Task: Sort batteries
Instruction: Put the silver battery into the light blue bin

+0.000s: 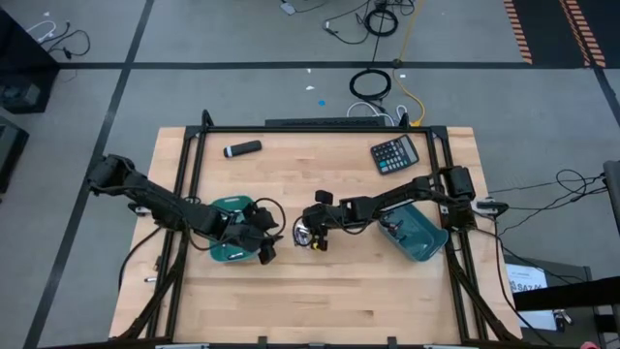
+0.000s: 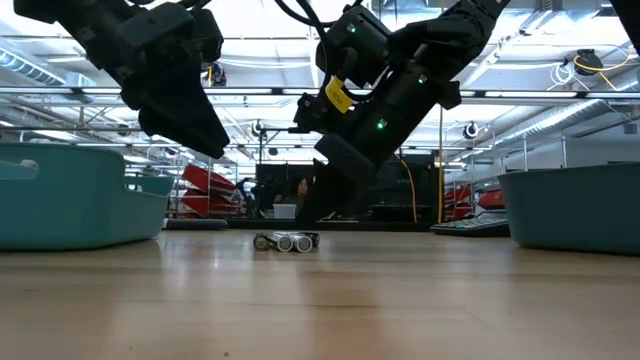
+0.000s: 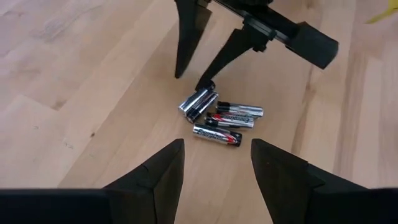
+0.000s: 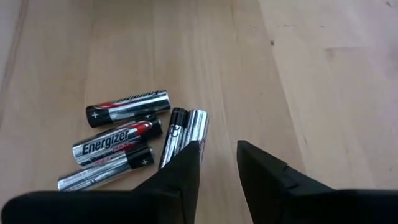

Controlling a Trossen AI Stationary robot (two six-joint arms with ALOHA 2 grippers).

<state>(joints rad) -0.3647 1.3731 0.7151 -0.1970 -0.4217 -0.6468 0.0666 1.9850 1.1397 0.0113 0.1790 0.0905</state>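
Wooden table (image 1: 320, 301) in high view: batteries (image 1: 307, 236) lie mid-table btwn both arms; left gripper (image 1: 263, 244) just beside a teal bin (image 1: 229, 254), right gripper (image 1: 312, 222) right over the pile. Low view: batteries (image 2: 286, 241) flat on the wood, grippers above. Left wrist view: left fingers (image 3: 166, 171) spread apart w/ nothing held, pile (image 3: 221, 119) ahead. Right wrist view: right fingers (image 4: 186, 171) parted, empty, tips at the batteries (image 4: 134, 140)
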